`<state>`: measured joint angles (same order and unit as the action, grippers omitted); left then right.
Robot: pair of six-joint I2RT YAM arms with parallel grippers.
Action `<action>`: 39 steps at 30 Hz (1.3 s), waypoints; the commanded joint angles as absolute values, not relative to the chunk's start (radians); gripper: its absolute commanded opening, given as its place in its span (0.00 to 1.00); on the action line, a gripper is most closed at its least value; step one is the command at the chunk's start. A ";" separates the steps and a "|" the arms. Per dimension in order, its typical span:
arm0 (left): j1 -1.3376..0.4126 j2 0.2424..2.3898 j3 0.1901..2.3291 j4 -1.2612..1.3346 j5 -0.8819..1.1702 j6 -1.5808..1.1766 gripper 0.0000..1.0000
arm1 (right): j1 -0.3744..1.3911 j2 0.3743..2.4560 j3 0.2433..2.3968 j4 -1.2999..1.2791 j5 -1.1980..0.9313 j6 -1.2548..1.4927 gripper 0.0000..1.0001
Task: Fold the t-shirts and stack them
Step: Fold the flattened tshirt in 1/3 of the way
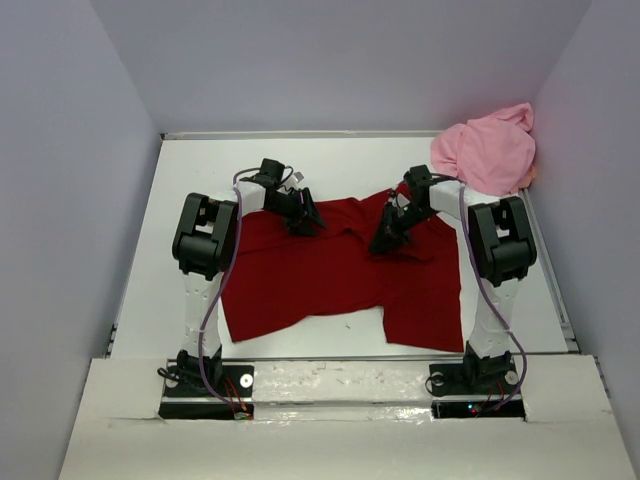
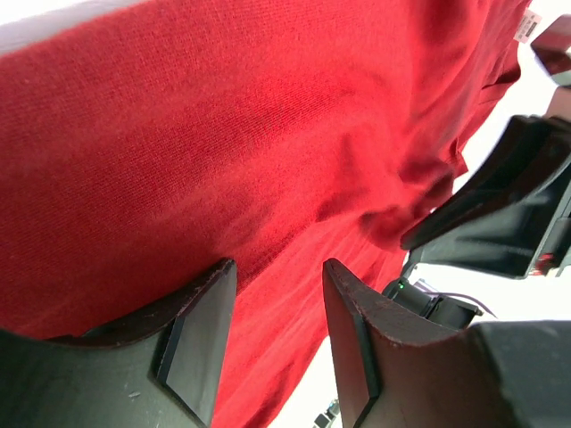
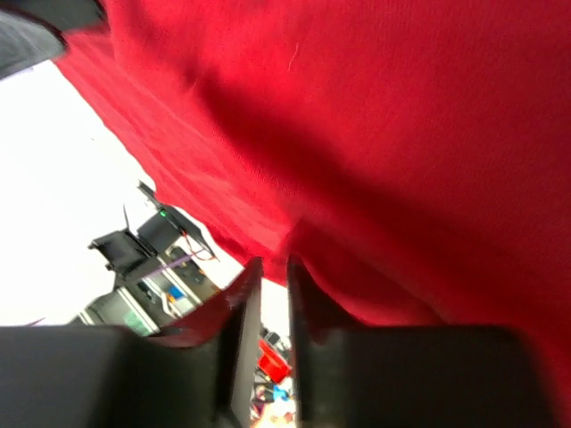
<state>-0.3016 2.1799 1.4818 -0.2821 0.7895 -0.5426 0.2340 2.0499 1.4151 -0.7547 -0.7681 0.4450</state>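
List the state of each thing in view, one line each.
dark red t-shirt: spread out, unfolded, rumpled near the grippers.
light pink t-shirt: crumpled in a heap in the far right corner.
left gripper: open, over the red cloth, holding nothing.
right gripper: jaws a narrow gap apart, nothing between them.

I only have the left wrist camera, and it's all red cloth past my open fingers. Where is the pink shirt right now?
Observer: The pink shirt sits bunched up, unfolded, at the table's far right corner.
Operator: And how does the red one lie overall?
Observer: The red shirt is spread across the middle, rumpled near the right arm.
Operator: What is that arm's gripper doing?
Observer: The right gripper is over the red shirt, jaws a narrow slit apart; I cannot tell if cloth is pinched.
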 commanded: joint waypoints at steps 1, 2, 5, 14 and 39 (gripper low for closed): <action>-0.308 2.210 1.503 -0.324 0.769 -0.525 0.57 | 0.264 1.996 1.401 -0.802 -0.773 0.419 0.32; -0.308 2.212 1.503 -0.325 0.769 -0.525 0.57 | 0.264 1.994 1.397 -0.804 -0.764 0.416 0.42; -0.308 2.209 1.497 -0.325 0.769 -0.525 0.57 | 0.264 1.974 1.396 -0.805 -0.746 0.411 0.55; -0.308 2.204 1.496 -0.330 0.767 -0.522 0.57 | 0.264 1.927 1.419 -0.807 -0.723 0.379 0.56; -0.291 2.131 1.440 -0.364 0.744 -0.492 0.57 | 0.101 2.241 1.916 -0.776 -0.615 0.331 0.45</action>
<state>-0.2993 2.1735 1.4765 -0.3031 0.7853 -0.5198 0.0845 2.2322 1.8267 -0.7933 -0.6239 0.3542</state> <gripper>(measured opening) 0.571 0.449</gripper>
